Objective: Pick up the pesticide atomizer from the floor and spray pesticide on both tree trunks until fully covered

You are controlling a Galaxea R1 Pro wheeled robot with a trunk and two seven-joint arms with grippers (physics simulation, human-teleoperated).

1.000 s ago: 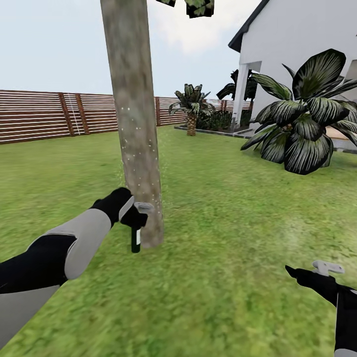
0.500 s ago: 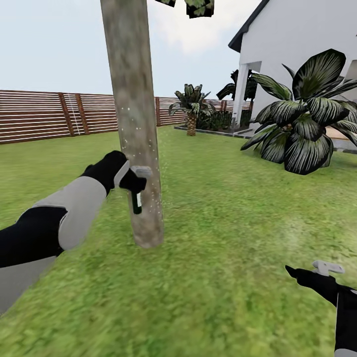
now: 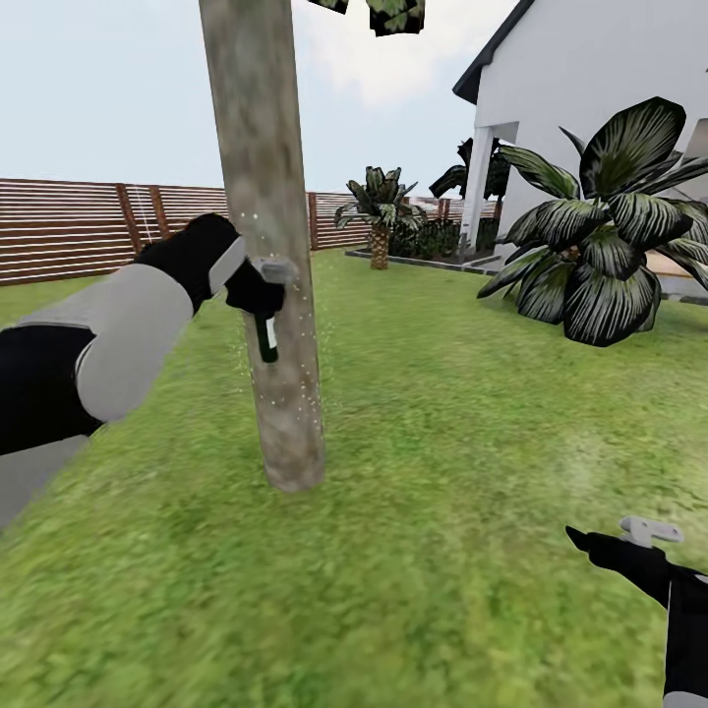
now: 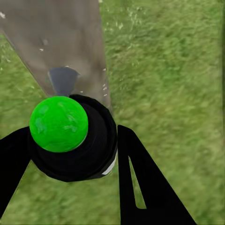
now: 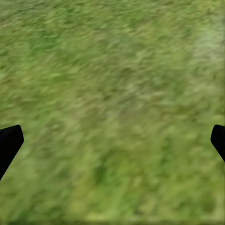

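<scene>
One arm is doing the work: in the head view the left gripper (image 3: pixel 258 292) is clenched on the pesticide atomizer (image 3: pixel 266 337), which hangs bottle-down right against the near face of the tree trunk (image 3: pixel 267 246). Compared with half a second ago the arm has climbed; the atomizer was lower on the trunk and a second ago sat near its foot by the grass (image 3: pixel 413 413). White specks dot the bark around it. The right gripper (image 3: pixel 629 541) sits low at the right edge over the lawn, where it was before. The slatted fence (image 3: pixel 88 228), a palm (image 3: pixel 600 236) and the white house (image 3: pixel 590 88) stand behind.

From the left wrist, the atomizer (image 4: pixel 70 136) shows a bright green cap between two black fingers (image 4: pixel 140 183), the trunk (image 4: pixel 61 42) just beyond; contact looks likely but is hard to confirm.

From the right wrist, two fingertips (image 5: pixel 9 143) sit wide apart over blurry grass (image 5: pixel 112 108), released.
</scene>
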